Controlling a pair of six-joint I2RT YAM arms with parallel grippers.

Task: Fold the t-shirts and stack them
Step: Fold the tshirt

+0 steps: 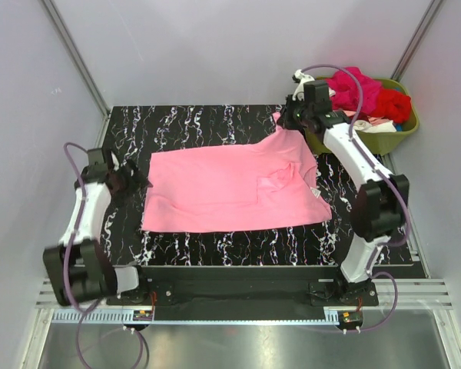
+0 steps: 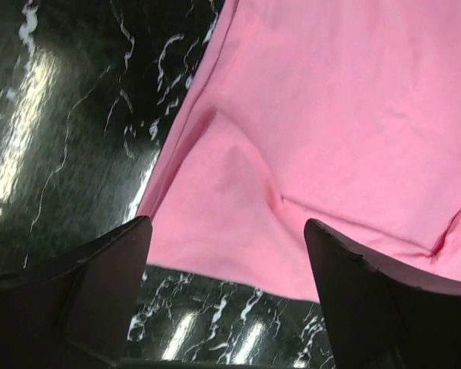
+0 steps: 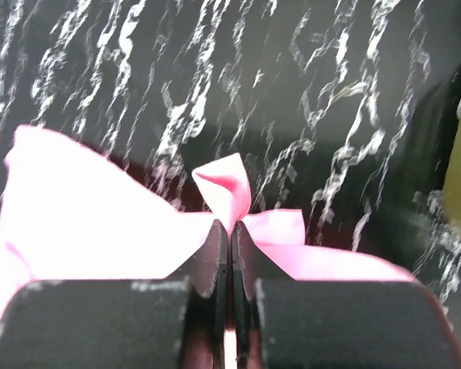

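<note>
- pink tee (image 1: 230,192) lies flat on table (image 1: 200,123), far-right corner pulled up
- R gripper (image 3: 229,231) clenched on that corner
- L gripper (image 2: 227,227) released, jaws wide, at tee's left edge
- other tees (image 1: 365,92) heaped in green tub (image 1: 403,127), far right

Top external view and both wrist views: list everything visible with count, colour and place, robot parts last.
medium pink short-sleeved cloth t-shirt: one, pink, spread flat mid-table
heap of crumpled t-shirts: count unclear, magenta, red and pale, inside the tub
olive-green plastic tub: one, olive, far right corner
black marbled table: one, black with white veins, under the shirt
left gripper: one, black, open at the shirt's left edge
right gripper: one, black, shut on the shirt's far right corner
</note>
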